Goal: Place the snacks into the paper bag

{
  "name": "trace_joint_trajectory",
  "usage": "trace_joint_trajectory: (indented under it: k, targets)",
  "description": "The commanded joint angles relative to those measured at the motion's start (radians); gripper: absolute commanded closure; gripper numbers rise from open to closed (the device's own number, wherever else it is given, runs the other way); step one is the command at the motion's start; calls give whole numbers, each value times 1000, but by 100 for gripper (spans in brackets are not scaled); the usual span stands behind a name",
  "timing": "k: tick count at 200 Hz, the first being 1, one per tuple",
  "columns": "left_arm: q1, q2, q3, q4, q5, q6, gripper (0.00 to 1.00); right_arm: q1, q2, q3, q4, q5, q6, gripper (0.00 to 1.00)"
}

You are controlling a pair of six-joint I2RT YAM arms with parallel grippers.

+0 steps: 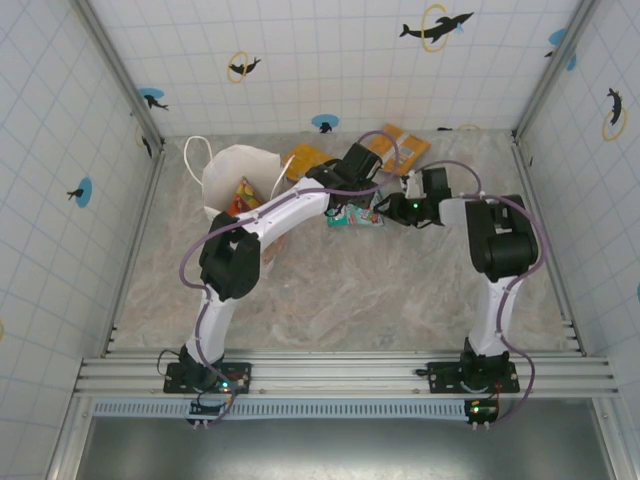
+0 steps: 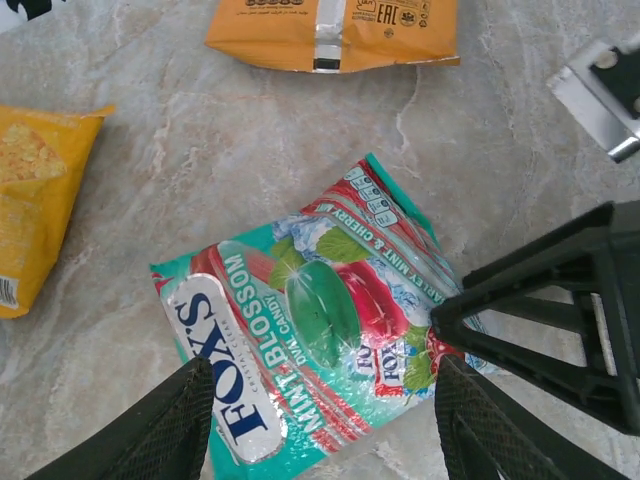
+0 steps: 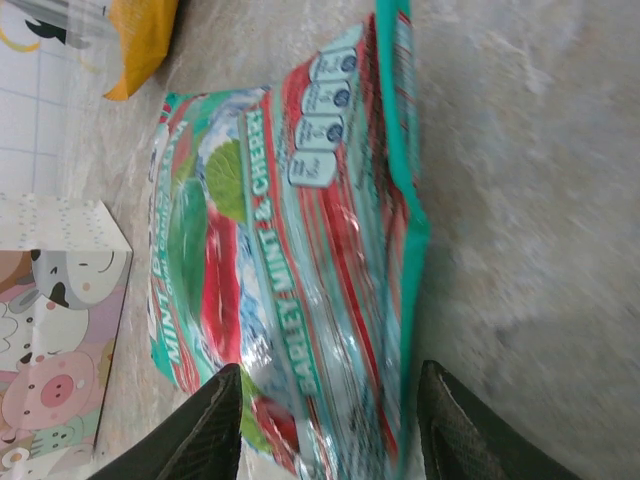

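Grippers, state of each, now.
The left gripper is open over the FOXS packet.
The right gripper is open, packet edge between its jaws.

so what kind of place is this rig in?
Probably a lab robot test cell, not a home or shop: printed tile walls with dolphin stickers, an aluminium frame rail holding two arm bases, and a marble-look tabletop.
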Motion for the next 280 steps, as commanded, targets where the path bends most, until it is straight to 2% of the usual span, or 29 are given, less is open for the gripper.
trace_joint_trajectory:
  k: [1,24,59,88,167,218,268,280]
  targets:
    - [1,7,11,-8,16,-19,39,16,59,54,14,0,3,52]
    - [5,4,9,-9,22,-20,40,32,89,79,12,0,5,56]
    - [9,-15,3,-16,30,-22,40,41,82,82,6,2,-11,85]
    - [9,-43,-10,-14,45,-21,41,38,-6,28,7,18,-43,95]
    - [-23,-201,-86,16,82,12,42,38,-400,-210,-55,101,-170,100]
    - [-40,-326,-197,69,149,8,43,66,-687,-317,-247,214,-344,100]
    - [-42,-428,-306,109,279,21,44,90,-891,-300,-496,317,-508,100]
    - [-42,-456,-333,116,307,35,45,98,-937,-301,-537,308,-562,100]
